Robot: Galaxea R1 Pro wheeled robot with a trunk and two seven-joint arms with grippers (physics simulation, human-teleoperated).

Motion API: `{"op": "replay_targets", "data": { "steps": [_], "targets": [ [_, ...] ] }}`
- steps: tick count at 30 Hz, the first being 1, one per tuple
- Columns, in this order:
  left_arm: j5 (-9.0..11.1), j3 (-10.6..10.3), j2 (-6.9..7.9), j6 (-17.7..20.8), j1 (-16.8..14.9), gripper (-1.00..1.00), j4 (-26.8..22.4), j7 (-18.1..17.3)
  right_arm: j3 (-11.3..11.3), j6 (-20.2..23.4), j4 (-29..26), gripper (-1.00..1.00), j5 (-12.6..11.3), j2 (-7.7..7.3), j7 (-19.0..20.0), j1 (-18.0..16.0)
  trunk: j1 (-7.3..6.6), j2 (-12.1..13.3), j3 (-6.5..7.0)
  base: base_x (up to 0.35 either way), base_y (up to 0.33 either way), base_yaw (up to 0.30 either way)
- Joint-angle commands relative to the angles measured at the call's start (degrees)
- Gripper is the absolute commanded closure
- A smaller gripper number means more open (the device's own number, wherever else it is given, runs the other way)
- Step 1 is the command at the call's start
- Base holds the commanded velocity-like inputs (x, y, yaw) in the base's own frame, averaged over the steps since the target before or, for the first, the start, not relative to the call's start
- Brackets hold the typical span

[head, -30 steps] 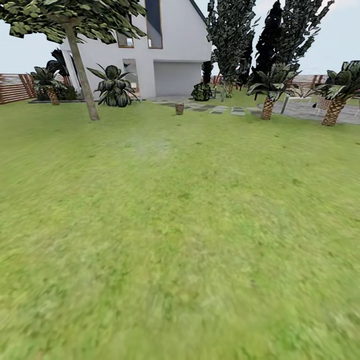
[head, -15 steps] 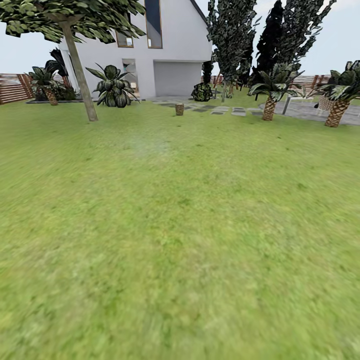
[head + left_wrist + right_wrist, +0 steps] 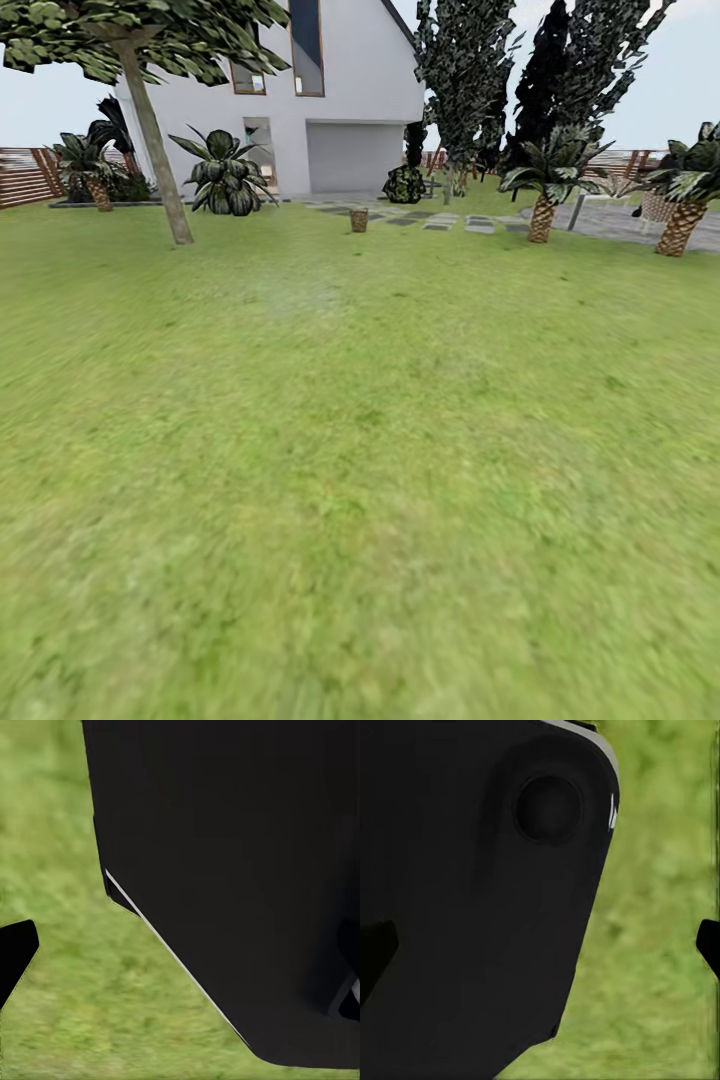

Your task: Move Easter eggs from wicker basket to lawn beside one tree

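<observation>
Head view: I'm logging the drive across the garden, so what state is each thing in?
Basket: upright on the lawn, far ahead near the stepping stones; contents too small to tell.
Leaning tree: standing, trunk tilted.
Garage door: shut.
Fence: standing.

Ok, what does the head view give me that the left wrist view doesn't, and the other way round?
Head view: the white house, a tree with a pale straight trunk at the far left, palms, grey stepping stones, a slatted fence, and a small brown object far ahead, possibly the wicker basket but too small to confirm. Left wrist view: a large black part of the robot close up. Both: the lawn, with no eggs on it.
</observation>
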Motion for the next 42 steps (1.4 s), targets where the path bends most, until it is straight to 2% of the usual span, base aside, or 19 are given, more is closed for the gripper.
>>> {"op": "replay_targets", "data": {
  "steps": [1, 42],
  "targets": [
    [0.03, 0.05, 0.00, -0.02, 0.02, -1.00, -0.06, -0.02, -0.01, -0.18, 0.02, -1.00, 0.35, -0.03, -0.03, -0.02, 0.04, -0.01, -0.03, 0.340, 0.000, 0.000],
    [0.03, 0.05, 0.17, -0.02, 0.02, -1.00, -0.07, -0.02, -0.03, -0.22, 0.00, -1.00, 0.06, -0.10, -0.03, -0.02, 0.04, -0.01, -0.03, 0.340, 0.000, 0.000]
  ]
}}
